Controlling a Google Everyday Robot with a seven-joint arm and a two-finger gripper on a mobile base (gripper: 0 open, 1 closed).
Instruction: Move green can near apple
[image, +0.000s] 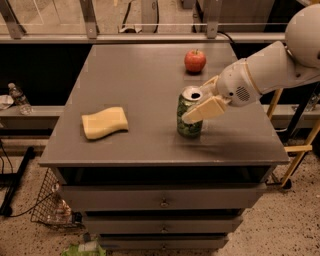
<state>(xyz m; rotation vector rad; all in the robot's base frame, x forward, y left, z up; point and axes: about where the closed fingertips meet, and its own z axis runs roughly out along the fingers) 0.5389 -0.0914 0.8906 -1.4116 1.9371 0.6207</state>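
1 step is judged to be in hand: the grasp of the green can (189, 126), which stands upright on the grey cabinet top (140, 75). The gripper (196, 104) is set right against the can's upper half, brought in from the arm's side, and part of it is seen across the can's front. Whether it is clamped on the can or merely placed around it cannot be told.

The apple (195, 61) lies beyond the gripper, toward the back edge, near the can but clearly apart from it, with bare surface between the 2. For the next move a firm hold is called for, then a short carry away from the front edge. The can should be kept upright and set down just beside the apple without the apple being knocked, since a round fruit is easily rolled.

Nothing is placed in that path. 1 yellow sponge (105, 123) is found well apart from the gripper, on the can's other side and out of the way. A water bottle (17, 97) is seen farther off beyond the sponge, off the cabinet.
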